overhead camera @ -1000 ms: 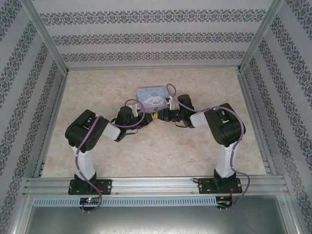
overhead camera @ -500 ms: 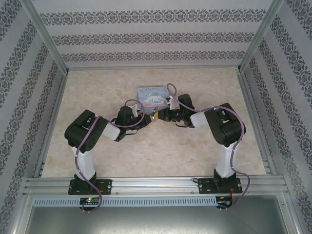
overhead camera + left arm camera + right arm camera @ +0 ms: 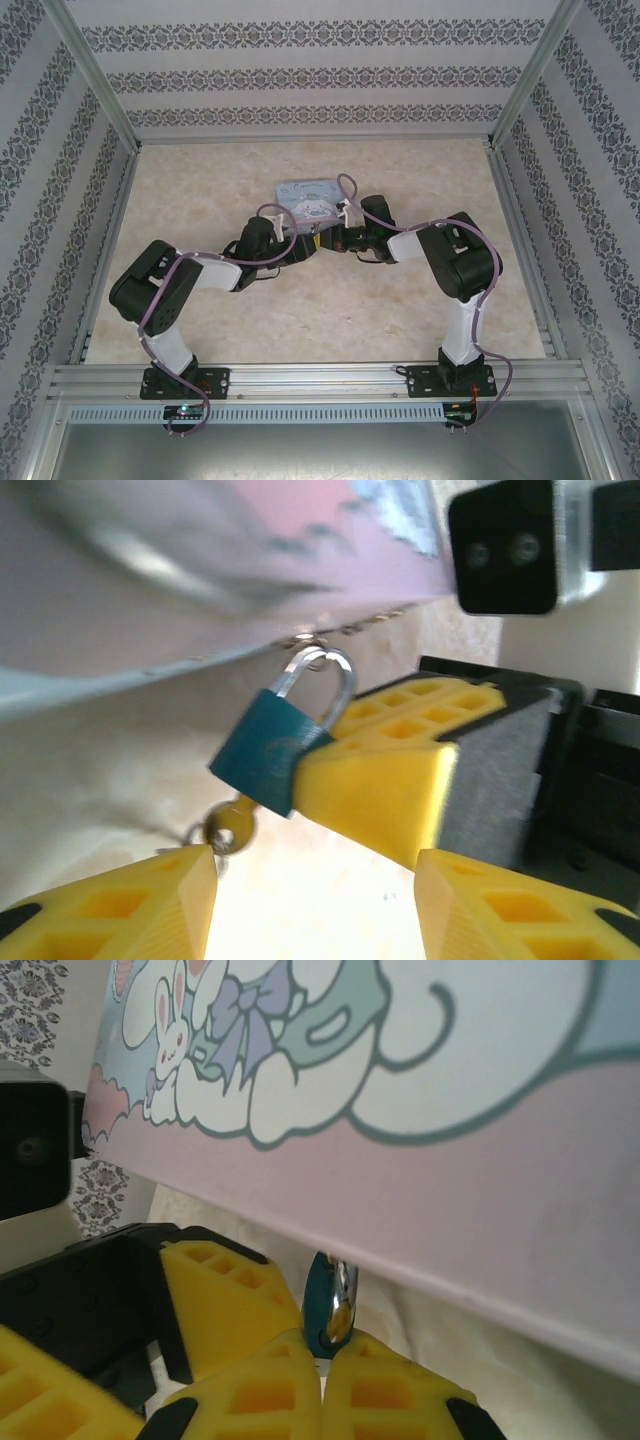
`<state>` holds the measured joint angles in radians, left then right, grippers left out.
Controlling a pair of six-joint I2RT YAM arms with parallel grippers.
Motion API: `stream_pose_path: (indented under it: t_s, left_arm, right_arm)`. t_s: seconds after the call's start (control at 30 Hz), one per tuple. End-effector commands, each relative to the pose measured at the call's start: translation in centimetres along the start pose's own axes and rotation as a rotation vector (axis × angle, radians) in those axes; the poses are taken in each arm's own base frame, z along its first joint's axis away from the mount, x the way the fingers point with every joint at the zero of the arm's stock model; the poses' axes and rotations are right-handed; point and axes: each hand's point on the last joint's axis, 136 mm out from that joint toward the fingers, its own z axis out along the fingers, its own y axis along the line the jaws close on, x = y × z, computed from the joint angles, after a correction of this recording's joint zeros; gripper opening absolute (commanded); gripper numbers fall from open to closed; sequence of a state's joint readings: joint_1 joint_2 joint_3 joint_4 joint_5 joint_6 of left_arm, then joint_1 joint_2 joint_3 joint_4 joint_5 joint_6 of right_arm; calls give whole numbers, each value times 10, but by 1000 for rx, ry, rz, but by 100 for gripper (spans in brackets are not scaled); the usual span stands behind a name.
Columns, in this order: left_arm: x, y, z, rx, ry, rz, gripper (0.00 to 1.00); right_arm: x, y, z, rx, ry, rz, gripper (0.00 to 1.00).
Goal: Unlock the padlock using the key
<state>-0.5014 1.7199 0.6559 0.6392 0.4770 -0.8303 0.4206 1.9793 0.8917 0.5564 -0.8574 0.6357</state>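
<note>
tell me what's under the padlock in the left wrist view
The key hangs under the padlock, its round head showing. Its blade is covered by the lock body, so how deep it sits cannot be seen.

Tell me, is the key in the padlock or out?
In, it seems: the key pokes out of the bottom of the padlock.

Evenly lit, grey damask-striped walls (image 3: 300, 75) enclose a beige marbled tabletop (image 3: 200, 180) edged with aluminium rails (image 3: 320, 378).
</note>
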Motion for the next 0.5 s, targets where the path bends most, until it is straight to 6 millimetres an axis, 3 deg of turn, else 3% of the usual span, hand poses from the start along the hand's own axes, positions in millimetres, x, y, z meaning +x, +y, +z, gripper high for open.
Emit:
stream_pose_path:
  t_s: [0.0, 0.2, 0.3, 0.47]
  left_arm:
    - [-7, -30, -14, 67, -34, 53, 57]
    - [-32, -48, -44, 2, -122, 92, 66]
    - [-48, -43, -58, -124, -152, 120, 68]
    - [-67, -13, -75, -386, -133, 170, 71]
  right_arm:
    - [47, -35, -4, 89, 129, 172, 0]
    - [59, -53, -13, 193, 179, 189, 0]
    - [62, -61, -17, 238, 190, 205, 0]
    - [65, -66, -20, 284, 203, 218, 0]
